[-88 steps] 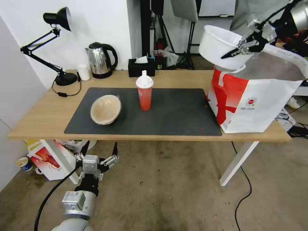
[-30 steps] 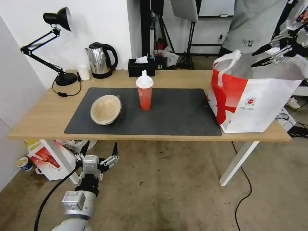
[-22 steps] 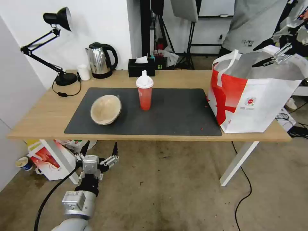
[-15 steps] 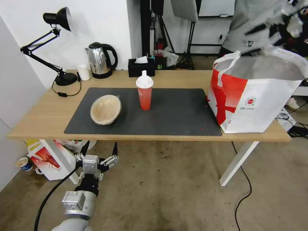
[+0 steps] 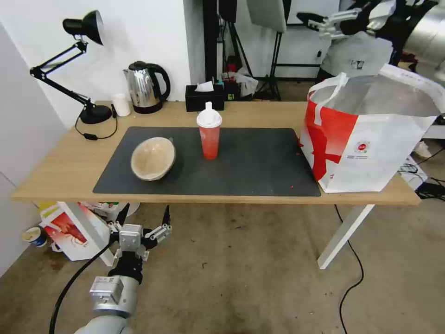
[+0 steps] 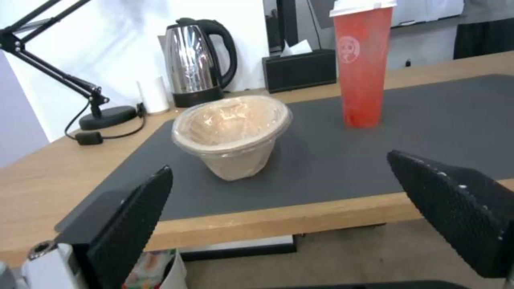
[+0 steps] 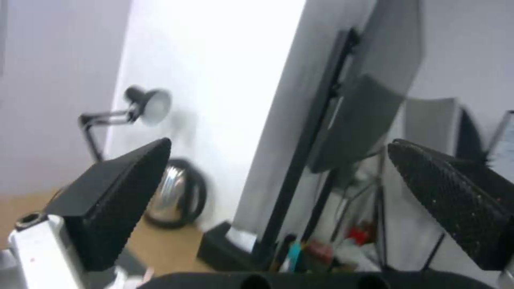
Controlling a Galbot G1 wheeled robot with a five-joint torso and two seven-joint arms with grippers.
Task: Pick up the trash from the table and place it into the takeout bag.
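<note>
On the dark mat (image 5: pixel 259 162) of the table (image 5: pixel 69 171) a beige paper-pulp bowl (image 5: pixel 153 158) (image 6: pixel 233 134) lies tilted, left of an upright red drink cup with a white lid (image 5: pixel 209 134) (image 6: pixel 361 60). The takeout bag (image 5: pixel 366 139) stands open at the table's right end, its foil lining showing. High above and behind the bag, my right gripper (image 5: pixel 311 24) (image 7: pixel 278 142) is open and empty, pointing left. My left gripper (image 5: pixel 146 208) (image 6: pixel 279 161) hangs open below the table's front edge, facing the bowl.
A steel kettle (image 5: pixel 144 88), a black tissue box (image 5: pixel 204 97), a desk lamp (image 5: pixel 88 111) and a small white cup (image 5: pixel 121 104) line the table's back. A small red-and-white bag (image 5: pixel 69 232) sits on the floor under the left end. Cables trail by the white table leg (image 5: pixel 345 234).
The right gripper held a white bowl over the bag, then stood empty above it, and has now swung up and left, away from the bag. The left arm has not moved.
</note>
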